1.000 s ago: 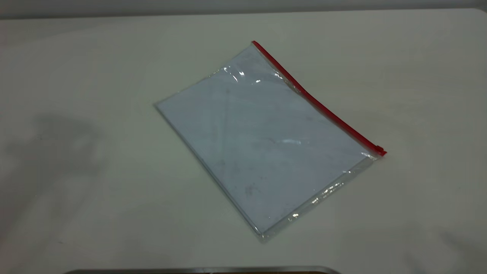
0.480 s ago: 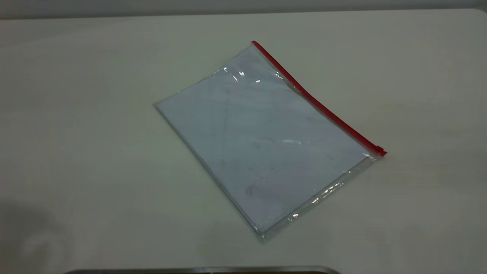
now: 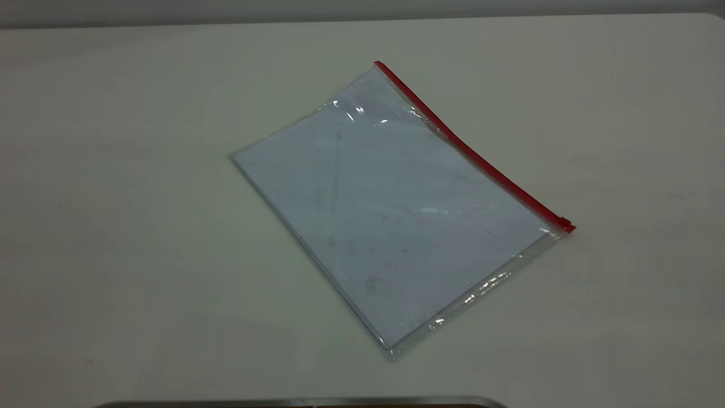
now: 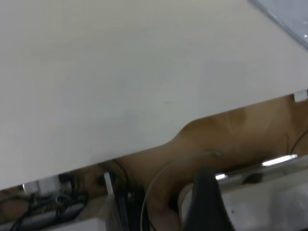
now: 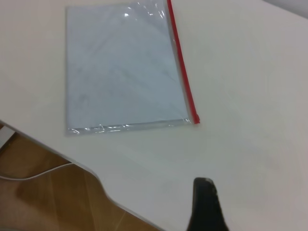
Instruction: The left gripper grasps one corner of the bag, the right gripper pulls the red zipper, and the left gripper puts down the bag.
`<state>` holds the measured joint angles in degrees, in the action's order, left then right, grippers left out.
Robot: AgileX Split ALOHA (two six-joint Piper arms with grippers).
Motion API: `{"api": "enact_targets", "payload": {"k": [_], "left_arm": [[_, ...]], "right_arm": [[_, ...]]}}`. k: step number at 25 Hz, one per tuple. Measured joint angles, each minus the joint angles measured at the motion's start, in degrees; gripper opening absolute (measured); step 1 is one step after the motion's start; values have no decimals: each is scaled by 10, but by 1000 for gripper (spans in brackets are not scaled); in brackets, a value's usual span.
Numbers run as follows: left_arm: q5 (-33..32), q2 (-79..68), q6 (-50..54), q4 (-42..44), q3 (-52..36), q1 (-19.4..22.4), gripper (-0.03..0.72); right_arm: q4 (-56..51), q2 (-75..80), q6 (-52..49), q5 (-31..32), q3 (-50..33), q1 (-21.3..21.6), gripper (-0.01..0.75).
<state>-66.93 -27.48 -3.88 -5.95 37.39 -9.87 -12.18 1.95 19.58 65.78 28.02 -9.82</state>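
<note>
Only one dark jaw tip of the right gripper (image 5: 206, 204) shows in its wrist view, so whether its jaws are open or closed cannot be told; it hangs above bare tabletop (image 3: 141, 226), well apart from the bag (image 3: 391, 209). The left gripper (image 4: 204, 202) likewise shows a single dark tip, state unclear, out past the tabletop's edge, far from the bag. The bag lies flat, a clear glossy rectangular pouch holding a bluish-white sheet (image 3: 374, 226). The red zipper (image 3: 470, 150) runs along one long edge, its slider tab (image 3: 564, 222) at the end nearer the camera.
</note>
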Motion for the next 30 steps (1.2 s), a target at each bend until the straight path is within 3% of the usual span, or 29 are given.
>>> {"api": "enact_targets", "payload": {"k": [12,30], "left_arm": [[5,164,-12,3,-81,0,586],[20,179,-4,23,-95,5,586]], "right_arm": [[7,-4,-1,-1,-2,0,553],[8,-4,-1,-1,-2,0,553]]}}
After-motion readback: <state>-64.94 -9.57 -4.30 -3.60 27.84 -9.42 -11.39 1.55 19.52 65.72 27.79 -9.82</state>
